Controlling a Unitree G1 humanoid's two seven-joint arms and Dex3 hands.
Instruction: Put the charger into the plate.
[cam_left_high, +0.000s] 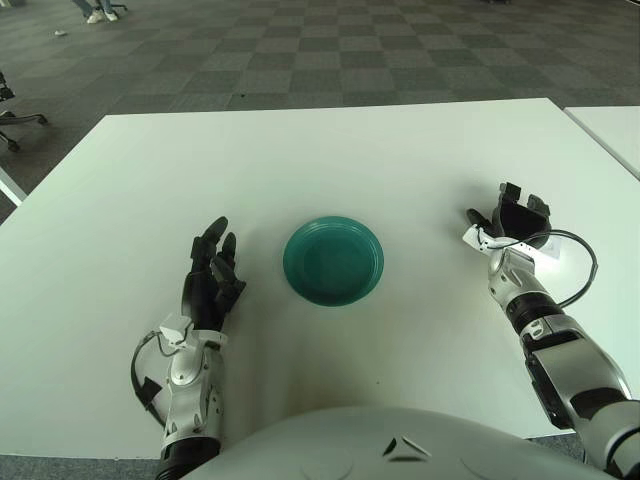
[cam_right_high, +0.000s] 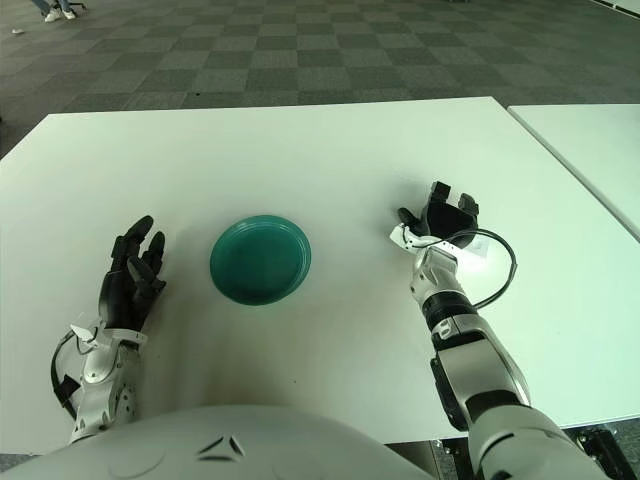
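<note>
A teal plate stands empty in the middle of the white table. I see no charger on the table. My right hand is over the table with its fingers spread, not closed on anything. My left hand shows to the left of the plate, fingers open and empty.
A second white table stands at the far right across a narrow gap. The table's far edge borders a dark checkered carpet floor.
</note>
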